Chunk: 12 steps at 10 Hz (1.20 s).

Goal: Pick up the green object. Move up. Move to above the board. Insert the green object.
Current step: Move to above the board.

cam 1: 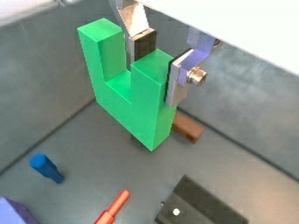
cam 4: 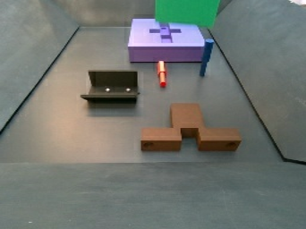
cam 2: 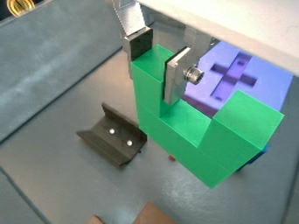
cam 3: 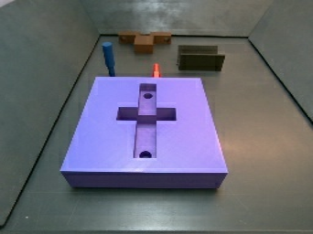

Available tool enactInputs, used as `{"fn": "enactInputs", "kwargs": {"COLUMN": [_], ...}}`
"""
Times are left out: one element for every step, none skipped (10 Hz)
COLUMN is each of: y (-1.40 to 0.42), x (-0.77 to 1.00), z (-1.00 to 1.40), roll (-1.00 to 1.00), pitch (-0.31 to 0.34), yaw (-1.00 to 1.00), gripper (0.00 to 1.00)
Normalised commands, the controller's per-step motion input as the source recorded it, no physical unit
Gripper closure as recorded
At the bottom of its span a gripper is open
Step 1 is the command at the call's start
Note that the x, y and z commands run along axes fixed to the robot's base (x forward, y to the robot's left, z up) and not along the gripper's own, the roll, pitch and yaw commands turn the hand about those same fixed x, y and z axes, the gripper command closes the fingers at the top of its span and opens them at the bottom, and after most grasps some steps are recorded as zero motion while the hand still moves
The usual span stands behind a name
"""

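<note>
The green object (cam 1: 126,83) is a bright green U-shaped block hanging in the air with its prongs pointing up. My gripper (cam 1: 162,59) is shut on one prong, with a silver finger (cam 1: 184,77) on each side; the grip also shows in a wrist view (cam 2: 158,59). The green object (cam 2: 193,127) hangs next to the purple board (cam 2: 243,77), above the floor. In a side view the green object (cam 4: 188,11) shows at the top edge, over the far part of the board (cam 4: 167,52); the gripper is out of frame there. In a side view the board (cam 3: 184,128) lies flat with its cross-shaped recess.
A blue peg (cam 4: 206,57) stands beside the board and a thin red peg (cam 4: 163,73) lies near it. The dark fixture (cam 4: 111,86) stands left of them. A brown block (cam 4: 189,131) lies nearer the front. Grey walls enclose the floor.
</note>
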Motion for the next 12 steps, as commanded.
{"fn": "enactInputs", "kwargs": {"y": [0.0, -1.4, -1.4, -1.4, -1.4, -1.4, -1.4, -1.4, -1.4, -0.87, -0.49, -0.29], "x": [0.04, -0.09, -0.1, -0.09, -0.08, -0.08, -0.07, -0.06, -0.04, 0.02, 0.06, 0.06], "z": [0.2, 0.22, 0.21, 0.22, 0.21, 0.22, 0.23, 0.23, 0.24, 0.16, 0.09, 0.06], "roll": [0.01, -0.02, 0.0, 0.04, 0.0, 0.0, 0.03, 0.01, 0.01, 0.01, 0.0, 0.01], "pitch": [0.064, 0.382, 0.377, 0.295, 0.191, 0.155, 0.108, 0.097, 0.098, 0.128, 0.146, 0.141], "yaw": [0.0, 0.43, 0.41, 0.31, 0.15, 0.1, 0.05, 0.04, 0.02, 0.01, 0.01, 0.01], "gripper": [1.0, 1.0, 1.0, 1.0, 1.0, 1.0, 1.0, 1.0, 1.0, 1.0, 1.0, 1.0]}}
